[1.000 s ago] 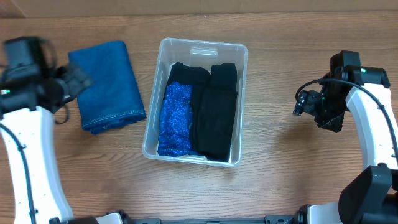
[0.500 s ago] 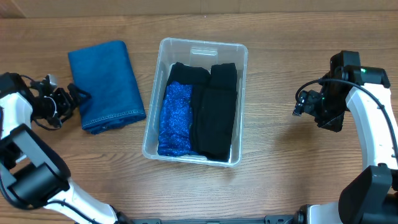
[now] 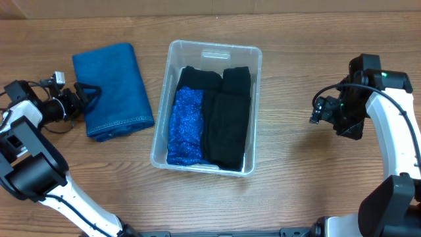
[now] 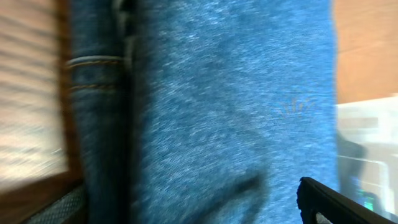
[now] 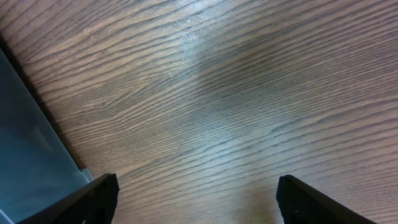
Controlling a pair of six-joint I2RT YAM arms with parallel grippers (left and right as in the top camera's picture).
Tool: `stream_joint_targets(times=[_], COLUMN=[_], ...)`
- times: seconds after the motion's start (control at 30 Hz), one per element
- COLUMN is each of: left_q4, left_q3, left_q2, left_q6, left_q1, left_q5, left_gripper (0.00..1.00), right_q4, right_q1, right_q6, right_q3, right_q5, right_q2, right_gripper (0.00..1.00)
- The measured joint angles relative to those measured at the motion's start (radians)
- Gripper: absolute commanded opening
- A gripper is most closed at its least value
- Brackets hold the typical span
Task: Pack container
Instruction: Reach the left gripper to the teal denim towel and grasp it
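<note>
Left tool (image 3: 84, 100), jaws spread, squares up to the folded blue cloth (image 3: 113, 89) at its edge — next in, I'd judge. Container (image 3: 214, 45) sits mid table (image 3: 296, 191), dark garments (image 3: 227, 125) inside. Right tool (image 3: 320, 113) gapes open, parked aside — keeping clear.

Looks like a robot lab bench, not a home: bare wood-grain table (image 3: 283, 197), white-and-black left arm (image 3: 26, 168) and right arm (image 3: 395, 138) trailing loose cables (image 3: 323, 97), plus folded jeans (image 3: 112, 85) and a clear bin (image 3: 254, 105) of clothes (image 3: 227, 125).
</note>
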State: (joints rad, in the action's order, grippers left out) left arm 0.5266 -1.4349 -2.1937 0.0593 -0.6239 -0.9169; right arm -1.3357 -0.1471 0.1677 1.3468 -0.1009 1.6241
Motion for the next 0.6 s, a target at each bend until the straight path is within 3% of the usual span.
stream_joint_targets(times=[0.03,0.07,0.13,0.2,0.27,0.6], left_q4=[-0.003,-0.004,0.007,0.018,0.025,0.192], left_q3=[-0.004,-0.010,-0.010,-0.007,0.004,0.009], left_q2=[-0.014,-0.032,-0.051,-0.076,-0.096,-0.047], left_q6=[0.000,0.000,0.004,-0.001,-0.005,0.031], left_q1=[-0.001,-0.002,0.006,0.020,0.035,0.035], left_q5=[-0.041,-0.094,-0.153,-0.180,-0.232,-0.278], left_gripper=[0.97,0.86,0.46,0.14,0.04,0.04], right_q4=[0.000,-0.001,-0.005,-0.009,-0.010,-0.010], right_q1=[0.000,0.000,0.000,0.000,0.000,0.000], right_q6=[-0.001,-0.001,-0.004,-0.004,-0.005,-0.005], right_q3=[0.000,0.000,0.000,0.000,0.000,0.000], right_q5=[0.000,0.000,0.000,0.000,0.000,0.000], right_q2=[0.000,0.000,0.000,0.000,0.000,0.000], right_gripper=[0.86,0.86,0.86,0.86,0.86,0.86])
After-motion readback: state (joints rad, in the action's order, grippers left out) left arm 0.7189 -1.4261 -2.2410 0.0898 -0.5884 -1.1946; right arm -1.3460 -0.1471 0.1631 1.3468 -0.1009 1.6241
